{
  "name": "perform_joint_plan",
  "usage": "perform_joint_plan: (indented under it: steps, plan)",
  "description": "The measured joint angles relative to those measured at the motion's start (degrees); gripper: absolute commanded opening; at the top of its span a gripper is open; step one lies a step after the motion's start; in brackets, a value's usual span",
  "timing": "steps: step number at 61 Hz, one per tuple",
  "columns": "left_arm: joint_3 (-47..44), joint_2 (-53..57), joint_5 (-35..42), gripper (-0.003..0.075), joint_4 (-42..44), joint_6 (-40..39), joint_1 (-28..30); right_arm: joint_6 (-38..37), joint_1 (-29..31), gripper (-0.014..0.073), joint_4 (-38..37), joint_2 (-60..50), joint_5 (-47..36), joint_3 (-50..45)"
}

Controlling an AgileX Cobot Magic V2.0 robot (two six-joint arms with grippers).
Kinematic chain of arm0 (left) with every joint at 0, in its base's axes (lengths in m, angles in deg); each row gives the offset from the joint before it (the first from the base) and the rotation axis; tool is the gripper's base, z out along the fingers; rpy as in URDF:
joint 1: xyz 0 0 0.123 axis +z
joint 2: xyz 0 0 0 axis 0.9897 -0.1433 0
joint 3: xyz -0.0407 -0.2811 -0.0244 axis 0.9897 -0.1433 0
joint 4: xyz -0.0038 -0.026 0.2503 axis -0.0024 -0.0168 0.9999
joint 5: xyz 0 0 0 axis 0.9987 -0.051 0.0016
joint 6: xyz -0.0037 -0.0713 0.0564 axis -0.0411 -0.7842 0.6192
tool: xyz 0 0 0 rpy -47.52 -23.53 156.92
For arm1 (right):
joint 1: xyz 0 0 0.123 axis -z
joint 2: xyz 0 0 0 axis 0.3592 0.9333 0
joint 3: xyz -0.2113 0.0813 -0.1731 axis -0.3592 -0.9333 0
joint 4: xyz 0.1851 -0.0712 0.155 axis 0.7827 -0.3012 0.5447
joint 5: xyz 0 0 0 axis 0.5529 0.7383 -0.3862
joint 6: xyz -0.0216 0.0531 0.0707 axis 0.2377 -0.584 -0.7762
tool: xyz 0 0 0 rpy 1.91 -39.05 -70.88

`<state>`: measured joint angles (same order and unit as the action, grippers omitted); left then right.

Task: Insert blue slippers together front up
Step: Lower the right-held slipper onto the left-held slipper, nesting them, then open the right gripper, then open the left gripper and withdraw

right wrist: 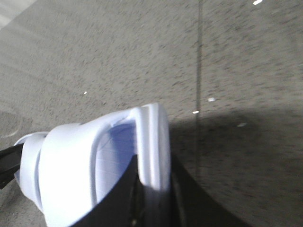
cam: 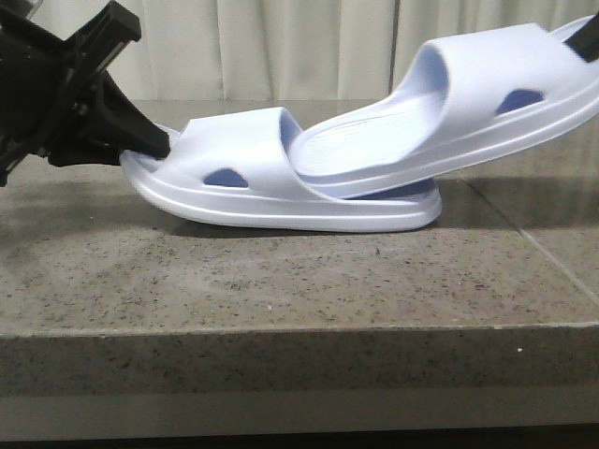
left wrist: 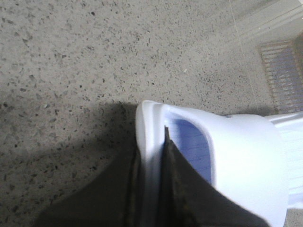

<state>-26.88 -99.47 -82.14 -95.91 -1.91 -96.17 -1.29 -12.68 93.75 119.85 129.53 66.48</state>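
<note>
The lower blue slipper (cam: 281, 187) is lying flat on the speckled stone table (cam: 281, 281), the left gripper (cam: 140, 140) pinching its end rim. The upper blue slipper (cam: 468, 103) is tilting into it, the right gripper (right wrist: 154, 208) clamping its rim.

I see a grey speckled stone worktop (cam: 281, 281) with a thin seam line (cam: 524, 238), and pale pleated curtains (cam: 309, 47) hanging behind it.
</note>
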Motion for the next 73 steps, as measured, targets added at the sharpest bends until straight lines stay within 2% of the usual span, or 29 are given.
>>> perform_joint_plan:
  steps: [8, 23, 35, 43, 54, 60, 73]
  plan:
    - [0.0, 0.0, 0.2, -0.002, 0.0, 0.2, 0.0, 0.0, -9.1, -0.0109, 3.4, 2.4, -7.0, -1.7]
    - [-0.2, -0.2, 5.0, -0.002, 1.1, 0.6, 0.2, 0.1, -25.2, -0.0109, 7.5, 6.6, -25.2, -2.0]
    - [-0.3, -0.2, 6.0, -0.002, 1.2, 0.8, 0.6, 0.1, -28.3, -0.0102, 8.4, 7.9, -30.5, -2.0]
    - [-0.3, -0.2, 6.0, -0.002, 1.2, 0.8, 0.6, 0.1, -28.3, -0.0028, 8.3, 7.8, -30.8, -2.0]
    - [-0.3, -0.2, 5.4, -0.002, 0.9, 0.9, 0.6, 0.1, -24.6, 0.0177, 5.8, 5.2, -25.4, -2.0]
    - [-0.1, -0.2, 2.7, -0.002, 0.2, 0.9, 0.5, 0.1, -19.0, 0.0247, 2.6, 2.8, -19.6, -2.0]
    - [0.0, -0.2, 0.7, -0.002, -0.9, 0.9, 0.0, 0.1, -2.0, 0.0252, -4.2, -3.3, -8.7, -2.1]
